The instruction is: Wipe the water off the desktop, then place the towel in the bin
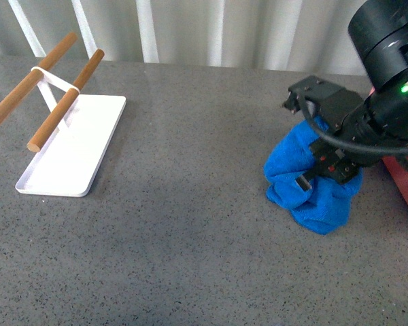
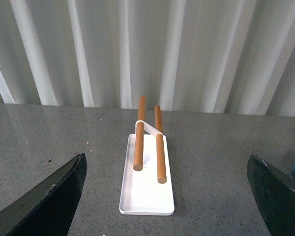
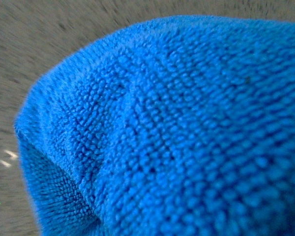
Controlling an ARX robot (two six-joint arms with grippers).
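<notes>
Two grippers, two different states. Our right gripper [image 1: 321,171] is sunk into the towel [image 1: 306,197] and clenched on it. The cloth gathers into a bunch around the gripper, and its fingertips are hidden in the folds. From our right wrist the towel fills nearly the whole picture, close and fluffy, with a blurred strip of grey beyond it. Our left gripper [image 2: 166,158] is spread wide, its two dark fingers [image 2: 49,196] far apart, holding and touching nothing.

The towel's lower folds rest on the desktop [image 1: 190,224], toward its right side in the front view. It is just beside the bin [image 1: 406,187], of which we see only a pink strip at the picture's edge, partly behind the arm. Well apart, on the left, lies a white tray [image 1: 75,156]. Two wooden bars [image 1: 61,102] run side by side above it, raised on a white frame. Behind the desktop stands a white ribbed wall [image 1: 190,30].

Our right arm [image 1: 387,68] comes in from the upper right of the front view, black and bulky, with a green light [image 1: 406,87] lit on it. Its wrist is angled down and leftward onto the towel, and a cable [image 1: 367,142] loops across it. Our left wrist looks level across the desktop, with the tray straight ahead between the fingers.
</notes>
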